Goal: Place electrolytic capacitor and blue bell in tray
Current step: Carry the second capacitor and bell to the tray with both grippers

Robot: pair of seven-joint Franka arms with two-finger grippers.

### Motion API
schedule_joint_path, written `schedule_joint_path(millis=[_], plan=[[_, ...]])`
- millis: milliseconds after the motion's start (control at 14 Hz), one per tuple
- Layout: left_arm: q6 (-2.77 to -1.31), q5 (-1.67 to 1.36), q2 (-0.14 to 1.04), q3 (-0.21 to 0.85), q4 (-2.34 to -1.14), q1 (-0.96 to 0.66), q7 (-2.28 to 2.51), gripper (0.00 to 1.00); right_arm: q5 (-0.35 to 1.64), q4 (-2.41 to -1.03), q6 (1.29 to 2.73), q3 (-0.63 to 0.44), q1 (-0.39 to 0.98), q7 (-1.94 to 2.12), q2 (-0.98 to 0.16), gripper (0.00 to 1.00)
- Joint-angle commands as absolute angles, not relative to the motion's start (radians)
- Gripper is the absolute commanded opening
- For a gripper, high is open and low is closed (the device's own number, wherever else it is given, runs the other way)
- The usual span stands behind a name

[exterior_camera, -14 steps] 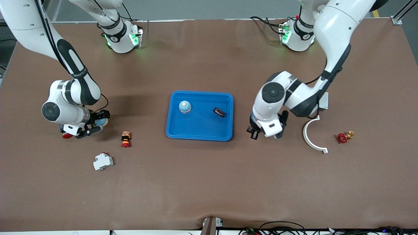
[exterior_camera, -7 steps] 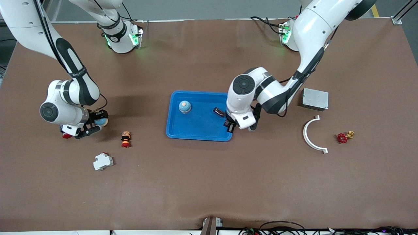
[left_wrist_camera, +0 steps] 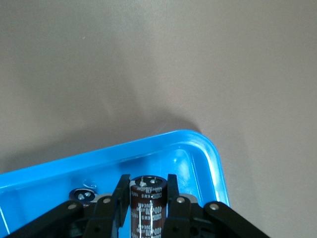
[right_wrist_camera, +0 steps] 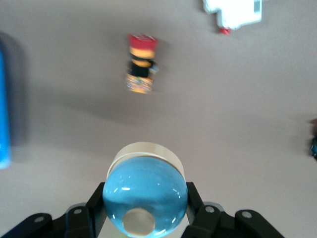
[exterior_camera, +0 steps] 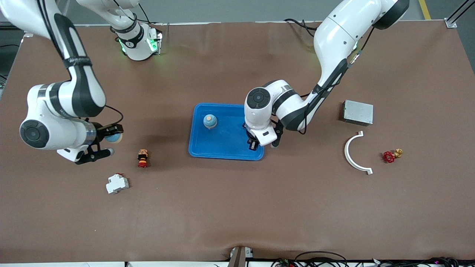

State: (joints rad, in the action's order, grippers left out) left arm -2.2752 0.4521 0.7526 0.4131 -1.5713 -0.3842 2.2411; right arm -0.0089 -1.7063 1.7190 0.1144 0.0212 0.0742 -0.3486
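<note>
The bright-blue tray (exterior_camera: 226, 150) lies mid-table, and a blue bell (exterior_camera: 210, 121) with a tan top sits in it. My left gripper (exterior_camera: 253, 145) hangs over the tray's corner toward the left arm's end. It is shut on a dark brown electrolytic capacitor (left_wrist_camera: 147, 206) held between its fingers above the tray (left_wrist_camera: 210, 156). Another dark capacitor (left_wrist_camera: 81, 195) lies in the tray beside it. My right gripper (exterior_camera: 108, 141) is above the table toward the right arm's end, shut on a second blue bell (right_wrist_camera: 145, 193), which is also visible in the front view (exterior_camera: 113, 138).
A red and orange push button (exterior_camera: 142, 158) and a white breaker (exterior_camera: 117, 183) lie near my right gripper. Toward the left arm's end are a grey metal box (exterior_camera: 357, 112), a white curved piece (exterior_camera: 356, 152) and a red valve (exterior_camera: 389, 157).
My left arm swung from beside the white curved piece to over the tray with the capacitor. My right gripper closed on the blue bell and lifted it off the table.
</note>
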Motion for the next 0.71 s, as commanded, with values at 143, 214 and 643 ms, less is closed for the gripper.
schedule_joint_path(millis=[143,214,643], plan=[[-2.289,0.491,0.807,0.402,-1.523,-0.419,2.258,0.05,0.096,-1.562,1.739,0.107,0.279,-0.395,-0.399,0.02],[-2.289,0.498,0.808,0.402,-1.523,-0.419,2.257,0.25,0.097,-1.549,1.777,0.107,0.319,-0.449,-0.420,0.02],[-2.287,0.543,0.779,0.403,-1.519,-0.400,2.243,1.00,0.092,-1.546,1.972,0.106,0.462,-0.598,-0.552,0.02]])
